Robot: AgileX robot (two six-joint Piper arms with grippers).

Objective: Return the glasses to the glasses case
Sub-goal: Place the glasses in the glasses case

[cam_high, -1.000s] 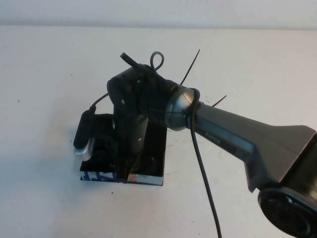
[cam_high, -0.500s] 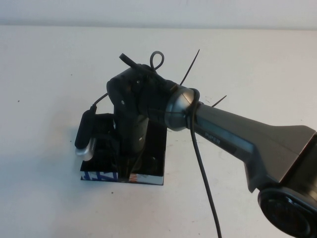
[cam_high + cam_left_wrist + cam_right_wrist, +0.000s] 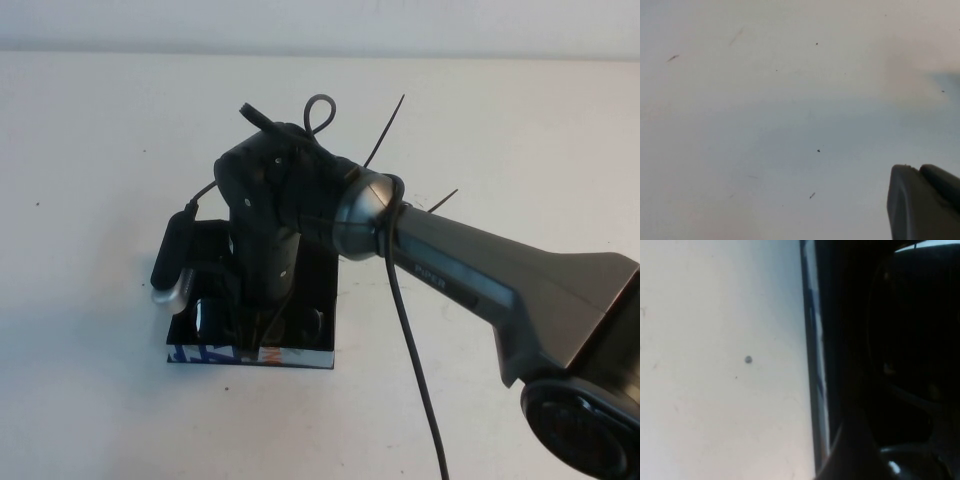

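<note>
Right pincer (image 3: 262,330) over glasses case (image 3: 300,355) | left pincer (image 3: 925,202) above table (image 3: 765,125)

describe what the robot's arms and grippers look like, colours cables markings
The right arm is dark grey with small pale lettering, a shiny metal wrist joint, a black cable and black zip ties. The right gripper, over the glasses case, is black. The left gripper shows only a dark rounded part.

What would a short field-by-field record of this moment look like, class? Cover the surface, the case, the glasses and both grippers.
surface: white table
glasses case: glasses case lies open on the table, patterned side toward the camera
glasses: glasses, dark rims close to the right wrist camera, over the case
right gripper: right gripper reaches down into the case; fingers hidden
left gripper: left gripper only partly in view, over bare table
</note>
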